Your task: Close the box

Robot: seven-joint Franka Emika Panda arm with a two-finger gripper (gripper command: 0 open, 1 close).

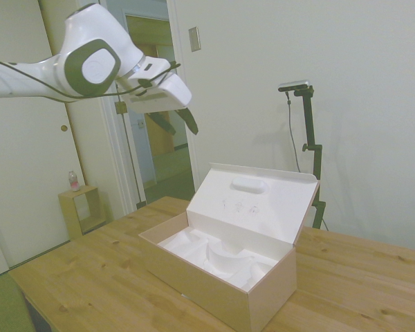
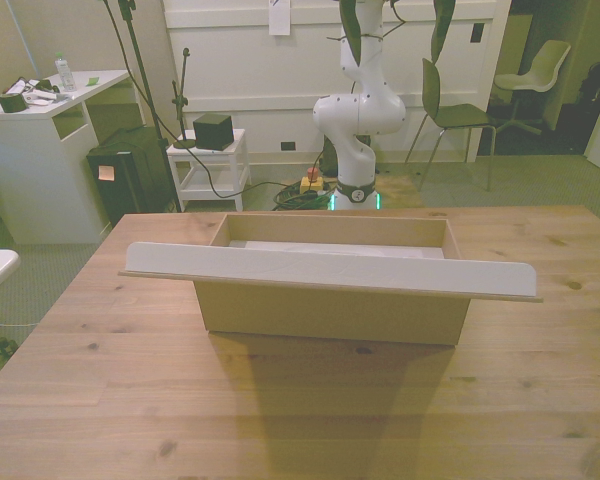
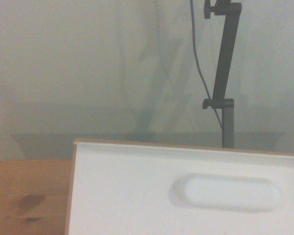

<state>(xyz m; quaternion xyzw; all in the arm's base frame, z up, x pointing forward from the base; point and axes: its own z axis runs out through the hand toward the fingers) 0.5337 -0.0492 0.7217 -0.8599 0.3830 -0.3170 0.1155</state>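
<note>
The pale tan box stands open in the middle of the wooden table. Its flap lid rises upright from the rear edge, white inside with an oval recess. A moulded white insert fills the interior. My gripper hangs high above the box's left end, well clear of it, fingers spread and empty. From the front view the box faces me, the lid's edge spans its width, and the open gripper hangs at the top. The wrist view shows the lid's inner face.
A small wooden cube shelf with a bottle on it stands on the floor beyond the table. Behind the robot's base are a white cart, a desk and a chair.
</note>
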